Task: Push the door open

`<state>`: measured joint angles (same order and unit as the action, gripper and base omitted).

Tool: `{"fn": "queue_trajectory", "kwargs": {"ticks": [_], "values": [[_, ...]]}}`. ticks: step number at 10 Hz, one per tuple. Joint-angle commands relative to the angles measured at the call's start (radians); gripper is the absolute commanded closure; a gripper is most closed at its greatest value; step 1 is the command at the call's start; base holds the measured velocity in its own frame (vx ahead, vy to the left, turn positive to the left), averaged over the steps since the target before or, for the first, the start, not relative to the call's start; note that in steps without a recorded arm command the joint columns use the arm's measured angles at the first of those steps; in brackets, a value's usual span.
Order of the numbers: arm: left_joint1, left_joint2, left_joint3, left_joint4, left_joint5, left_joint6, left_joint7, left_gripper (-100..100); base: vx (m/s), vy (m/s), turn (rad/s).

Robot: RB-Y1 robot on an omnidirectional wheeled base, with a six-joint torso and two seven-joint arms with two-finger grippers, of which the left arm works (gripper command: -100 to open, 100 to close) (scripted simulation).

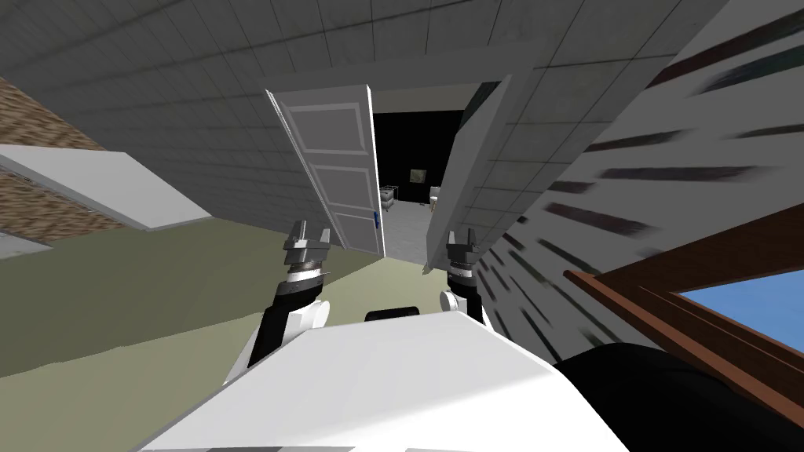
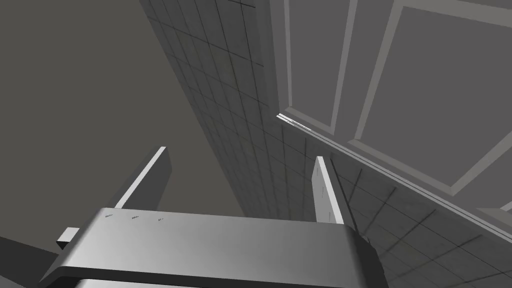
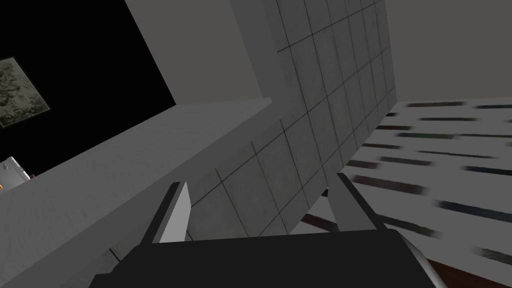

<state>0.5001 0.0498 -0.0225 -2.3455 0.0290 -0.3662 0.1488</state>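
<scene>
Wht panelled door (image 1: 338, 165), gry tiled wall (image 1: 157, 94), olive floor (image 1: 118, 290), side wall (image 1: 628, 196) wht w/ dark streaks

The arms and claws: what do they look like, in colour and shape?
The left claw and right claw each have two thin, light grey, blade-like fingers on a boxy body. Behind each: a ribbed silver-and-black wrist, a dark forearm, a white joint cover.

— What sort of place are you steering through?
— You're inside a house. A white panelled door (image 1: 334, 169) stands ajar in a grey tiled wall (image 1: 196, 94), above an olive floor (image 1: 157, 290).
— What else tells you that?
— On your right you have a wood-framed window (image 1: 746, 306) showing blue sky. A brick wall (image 1: 31, 118) is on your left, and a framed picture (image 1: 418, 176) hangs beyond the doorway.
</scene>
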Motion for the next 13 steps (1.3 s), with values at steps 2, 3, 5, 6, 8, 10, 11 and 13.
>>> {"fn": "queue_trajectory", "kwargs": {"ticks": [2,3,5,6,8,10,11,13], "values": [[-0.013,0.008,-0.016,0.051,0.028,-0.019,0.035,-100,0.065,0.04,-0.077],[-0.02,0.011,-0.024,0.074,0.04,-0.028,0.051,-100,0.112,0.05,-0.073],[-0.032,0.016,-0.039,0.122,0.066,-0.046,0.083,-100,0.118,0.04,-0.092],[-0.036,0.018,-0.044,0.138,0.075,-0.052,0.094,-100,0.101,0.057,-0.038],[-0.052,0.024,-0.064,0.198,0.107,-0.075,0.135,-100,0.092,0.062,-0.088],[-0.063,0.028,-0.077,0.24,0.13,-0.091,0.164,-100,0.106,0.067,-0.091],[-0.069,0.029,-0.085,0.263,0.143,-0.1,0.18,-100,0.099,0.052,-0.063],[-0.082,0.033,-0.1,0.31,0.168,-0.117,0.212,-100,0.084,0.041,-0.078]]}}
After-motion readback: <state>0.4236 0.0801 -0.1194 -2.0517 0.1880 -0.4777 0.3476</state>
